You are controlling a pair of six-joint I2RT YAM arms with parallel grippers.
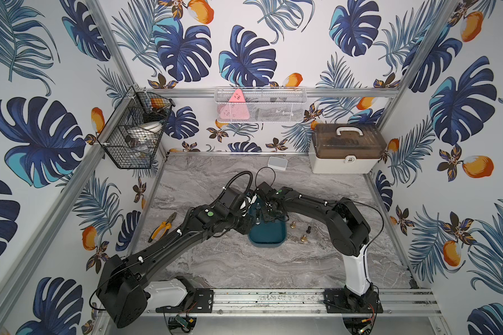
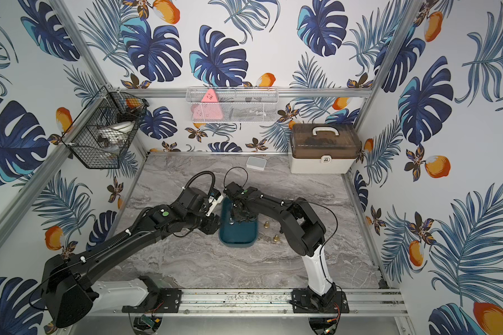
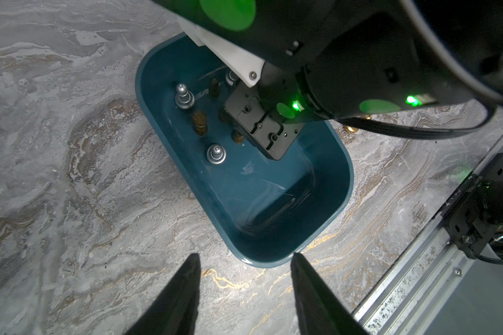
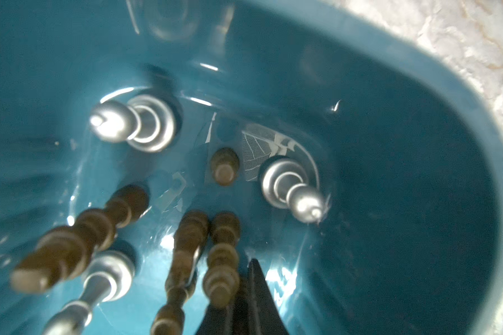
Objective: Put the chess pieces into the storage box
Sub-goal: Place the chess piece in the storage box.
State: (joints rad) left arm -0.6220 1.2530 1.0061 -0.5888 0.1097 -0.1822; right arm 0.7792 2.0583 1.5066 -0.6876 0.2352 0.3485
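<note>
The storage box lies mid-table, long axis running near to far. Silver and dark brown chess pieces stand upright in its far half, and the near half is bare. Two brass pieces and one dark one sit on the table just right of the box.

The right claw reaches down inside the box among the pieces. Its fingers are nearly closed, most likely on a piece, and a brown piece is just beside the tips. The left claw hangs at the box's left side, fingers about half apart and empty.

The grey marble-patterned tabletop also carries yellow pliers at the left. A small white box and a white case sit at the far right. The walls have leaf-print wallpaper, with a black wire basket and a white mesh basket hung on them.
</note>
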